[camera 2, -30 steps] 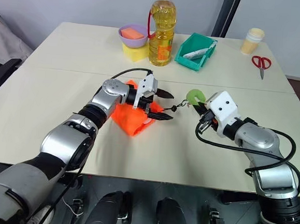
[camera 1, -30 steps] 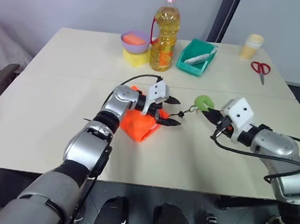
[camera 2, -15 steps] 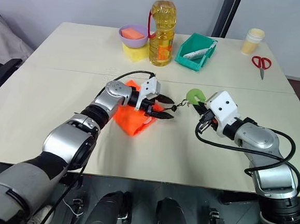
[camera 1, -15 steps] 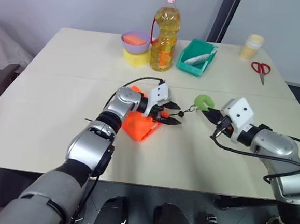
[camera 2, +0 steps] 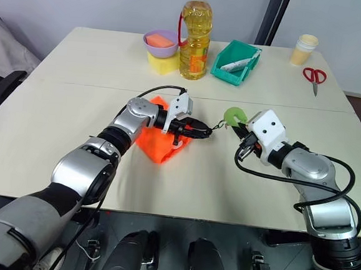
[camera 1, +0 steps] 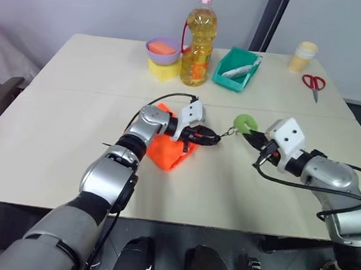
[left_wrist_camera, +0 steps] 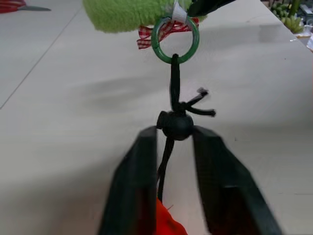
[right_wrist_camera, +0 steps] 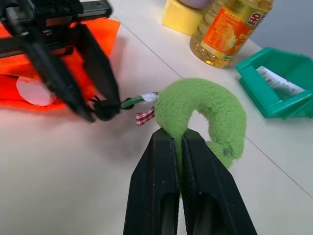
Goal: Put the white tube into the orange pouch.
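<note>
Pinching the green plush ring (right_wrist_camera: 205,115) between its pressed-together fingers, the right claw (right_wrist_camera: 178,142) holds the cord's far end well above the tabletop (camera 1: 74,133). The left claw (left_wrist_camera: 173,142) has its fingers nearly together around the black cord stopper (left_wrist_camera: 175,125), at the mouth of the orange pouch (camera 1: 170,150). That pouch lies slumped under the left claw; being soft fabric, it will probably collapse unless its mouth is held open. The white tube (camera 1: 239,70) lies well apart in the teal bin (camera 1: 225,79); it looks light and slightly squashy, best gripped mid-body.
</note>
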Action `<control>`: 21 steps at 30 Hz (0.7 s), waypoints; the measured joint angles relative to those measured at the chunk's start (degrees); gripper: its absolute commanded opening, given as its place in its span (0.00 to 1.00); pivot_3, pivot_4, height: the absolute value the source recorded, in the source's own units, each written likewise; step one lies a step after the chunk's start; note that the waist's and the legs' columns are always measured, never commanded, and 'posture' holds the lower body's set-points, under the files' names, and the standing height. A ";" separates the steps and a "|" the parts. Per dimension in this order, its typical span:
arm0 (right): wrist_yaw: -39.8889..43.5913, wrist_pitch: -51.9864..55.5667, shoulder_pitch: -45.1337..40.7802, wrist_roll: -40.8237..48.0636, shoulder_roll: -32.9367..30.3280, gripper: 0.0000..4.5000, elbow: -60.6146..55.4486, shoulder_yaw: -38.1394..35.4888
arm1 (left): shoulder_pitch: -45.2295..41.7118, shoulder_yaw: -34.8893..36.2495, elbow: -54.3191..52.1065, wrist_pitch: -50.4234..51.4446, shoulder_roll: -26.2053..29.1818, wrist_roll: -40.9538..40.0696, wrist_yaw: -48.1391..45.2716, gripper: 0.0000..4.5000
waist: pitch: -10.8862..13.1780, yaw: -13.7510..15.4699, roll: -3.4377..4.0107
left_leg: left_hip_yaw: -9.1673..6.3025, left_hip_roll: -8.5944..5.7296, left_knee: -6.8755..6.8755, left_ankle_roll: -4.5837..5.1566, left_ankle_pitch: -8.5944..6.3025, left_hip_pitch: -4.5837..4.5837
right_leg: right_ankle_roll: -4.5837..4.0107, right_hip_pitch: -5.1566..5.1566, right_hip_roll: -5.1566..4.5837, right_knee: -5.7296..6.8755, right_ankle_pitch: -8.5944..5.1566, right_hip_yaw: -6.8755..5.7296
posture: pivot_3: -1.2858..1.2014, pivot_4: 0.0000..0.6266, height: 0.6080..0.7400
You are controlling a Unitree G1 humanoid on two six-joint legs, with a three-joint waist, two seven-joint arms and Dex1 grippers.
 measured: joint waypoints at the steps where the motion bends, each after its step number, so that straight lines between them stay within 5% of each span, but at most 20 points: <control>1: 0.00 0.00 0.00 0.00 0.00 0.00 0.00 0.04 | 0.00 0.01 0.00 0.00 0.00 0.00 0.02 0.30 | 0.00 -0.01 0.00 | 0.00 0.00 0.00 0.00 0.00 0.00 | 0.00 0.00 0.00 0.00 0.00 0.00 | 0.52 0.24 0.97; 21: 0.02 0.01 0.28 0.01 -0.01 0.00 -0.02 0.64 | 0.01 0.86 0.00 -0.94 -0.13 0.22 1.03 0.30 | 0.00 -0.02 0.00 | -0.01 0.00 0.07 0.00 0.01 0.00 | 0.00 0.00 0.00 0.09 0.00 0.00 | 0.52 0.24 0.97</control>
